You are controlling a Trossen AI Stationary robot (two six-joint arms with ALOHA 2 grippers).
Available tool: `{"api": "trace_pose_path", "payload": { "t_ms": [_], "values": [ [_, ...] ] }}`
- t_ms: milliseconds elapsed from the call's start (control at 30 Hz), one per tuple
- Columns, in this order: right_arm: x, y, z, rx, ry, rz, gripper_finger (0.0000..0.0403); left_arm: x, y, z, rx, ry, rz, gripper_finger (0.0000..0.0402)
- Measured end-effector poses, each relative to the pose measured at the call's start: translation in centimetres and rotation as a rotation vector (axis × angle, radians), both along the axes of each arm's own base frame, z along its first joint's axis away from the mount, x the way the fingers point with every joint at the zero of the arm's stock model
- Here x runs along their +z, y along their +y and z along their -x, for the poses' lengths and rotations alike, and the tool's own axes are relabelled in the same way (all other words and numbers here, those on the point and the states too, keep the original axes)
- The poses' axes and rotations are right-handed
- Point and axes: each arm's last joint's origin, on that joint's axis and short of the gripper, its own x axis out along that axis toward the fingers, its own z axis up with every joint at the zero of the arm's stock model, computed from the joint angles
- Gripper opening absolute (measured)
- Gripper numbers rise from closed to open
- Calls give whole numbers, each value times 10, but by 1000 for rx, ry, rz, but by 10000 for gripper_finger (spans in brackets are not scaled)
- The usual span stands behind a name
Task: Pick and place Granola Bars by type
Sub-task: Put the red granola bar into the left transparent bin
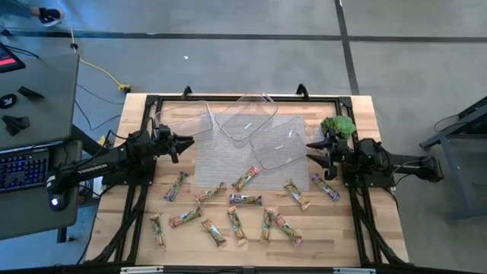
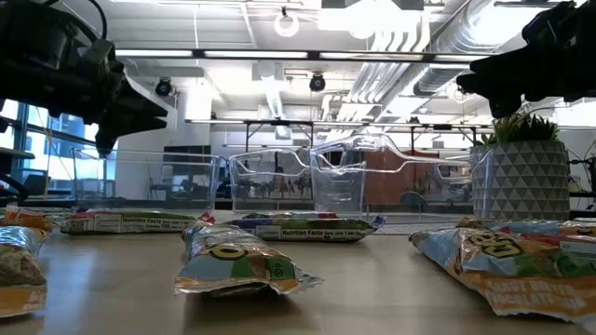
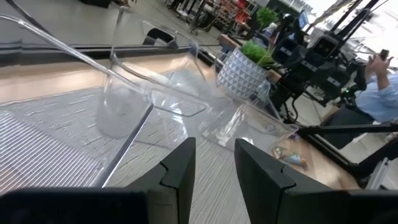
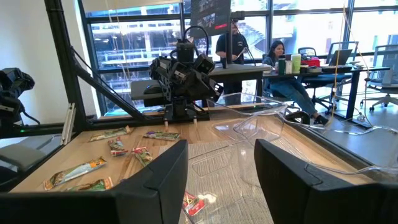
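Thirteen or so granola bars (image 1: 245,199) lie loose on your table (image 1: 365,114), all in the near half, most of them in front of the grey mat (image 1: 228,164) and the three clear tubs (image 1: 247,118) standing on it, with a red one on the mat's near edge. None of them is held. Your left gripper (image 1: 188,141) hangs above the mat's left edge, beside the leftmost tub, fingers (image 3: 180,174) a small gap apart with nothing between them; the closest bar to it is a purple one (image 1: 176,186) lying nearer to you, well apart from the fingertips. Your right gripper (image 1: 312,151) hovers at the mat's right edge, just beside the rightmost tub and near the potted plant (image 1: 338,126), its fingers (image 4: 155,180) part open and empty. Another purple bar (image 1: 325,186) lies on the wood just in front of that gripper, not touching it.
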Motion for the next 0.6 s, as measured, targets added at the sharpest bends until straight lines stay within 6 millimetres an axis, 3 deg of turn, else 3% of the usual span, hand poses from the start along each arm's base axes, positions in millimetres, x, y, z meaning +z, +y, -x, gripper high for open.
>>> {"api": "trace_pose_path", "payload": {
  "t_ms": [333, 600],
  "values": [
    [0, 0, 0, 0, 0, 0, 170, 1, 4, 1, 129, 3, -26, 108],
    [0, 0, 0, 0, 0, 0, 169, 6, 4, 1, 123, -51, -34, 108]
  ]
}}
